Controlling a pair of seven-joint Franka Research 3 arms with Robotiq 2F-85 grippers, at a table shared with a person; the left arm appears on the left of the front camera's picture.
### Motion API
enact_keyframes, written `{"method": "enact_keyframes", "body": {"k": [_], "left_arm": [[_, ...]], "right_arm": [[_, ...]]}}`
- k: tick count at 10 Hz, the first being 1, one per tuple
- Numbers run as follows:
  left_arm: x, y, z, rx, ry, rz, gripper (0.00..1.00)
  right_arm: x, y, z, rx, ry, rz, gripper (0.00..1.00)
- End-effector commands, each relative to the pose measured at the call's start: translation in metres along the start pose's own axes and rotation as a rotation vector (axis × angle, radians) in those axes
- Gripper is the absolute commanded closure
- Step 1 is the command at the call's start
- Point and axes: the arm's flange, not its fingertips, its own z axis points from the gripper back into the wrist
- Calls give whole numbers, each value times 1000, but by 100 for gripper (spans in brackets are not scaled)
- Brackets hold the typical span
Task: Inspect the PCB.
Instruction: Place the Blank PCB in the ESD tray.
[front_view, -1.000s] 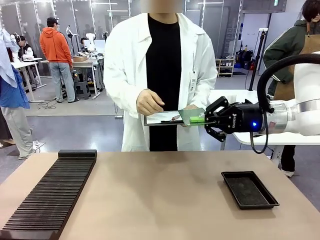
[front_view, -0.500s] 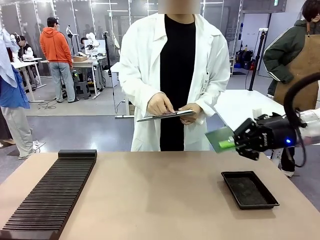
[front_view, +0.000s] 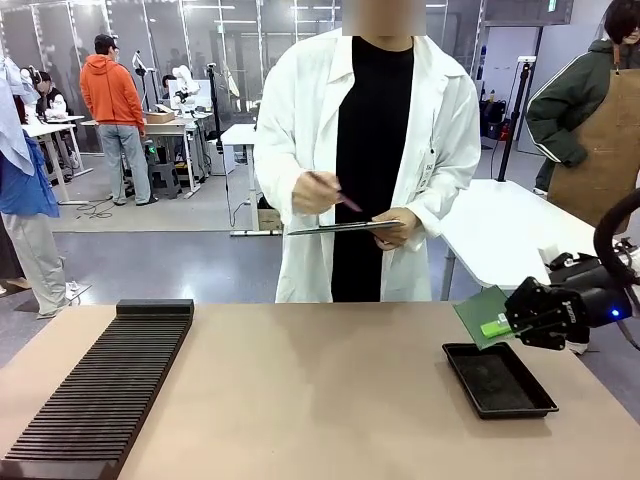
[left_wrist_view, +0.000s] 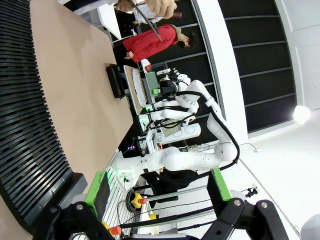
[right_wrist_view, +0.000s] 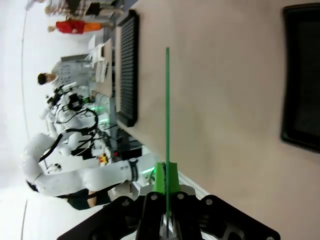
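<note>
The PCB (front_view: 478, 312) is a thin green board. My right gripper (front_view: 510, 322) is shut on one edge and holds it tilted well above the table, near the far end of the shallow black tray (front_view: 497, 380). In the right wrist view the PCB (right_wrist_view: 167, 115) shows edge-on as a thin green line rising from the right gripper (right_wrist_view: 166, 197). My left gripper (left_wrist_view: 157, 185) is open, with nothing between its green pads (left_wrist_view: 98, 190). Across the table a person in a white coat holds a clipboard (front_view: 338, 228) and a pen.
A long black slotted rack (front_view: 100, 390) lies along the table's left side, also seen as the rack (left_wrist_view: 25, 120) and the rack (right_wrist_view: 128, 65). The tan table (front_view: 320, 400) is bare in the middle. The tray (right_wrist_view: 302, 75) sits near the right edge.
My right gripper has carried the PCB down and to the right, from in front of the person to well above the table, near the tray's far end. The person stepped right and raised the pen hand.
</note>
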Motion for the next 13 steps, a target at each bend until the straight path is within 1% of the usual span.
{"method": "enact_keyframes", "body": {"k": [1, 2, 4, 5, 6, 7, 8, 11, 13], "left_arm": [[3, -3, 1, 4, 2, 3, 0], [3, -3, 1, 4, 2, 3, 0], [3, -3, 1, 4, 2, 3, 0], [3, -3, 1, 4, 2, 3, 0], [3, -3, 1, 4, 2, 3, 0], [3, -3, 1, 4, 2, 3, 0], [3, -3, 1, 4, 2, 3, 0], [3, -3, 1, 4, 2, 3, 0], [3, -3, 1, 4, 2, 3, 0]], "right_arm": [[23, -21, -2, -71, -58, 34, 97], [31, -33, -5, -121, -70, 25, 97], [44, -54, -11, -140, -45, -2, 97], [49, -60, -14, -144, -51, 0, 97], [53, -67, -19, -174, -58, -1, 97], [56, -75, -24, -231, -82, -1, 97], [58, -82, -30, -241, -77, 6, 97], [60, -91, -43, -285, -75, 11, 97], [59, -90, -48, -312, -67, 10, 97]]}}
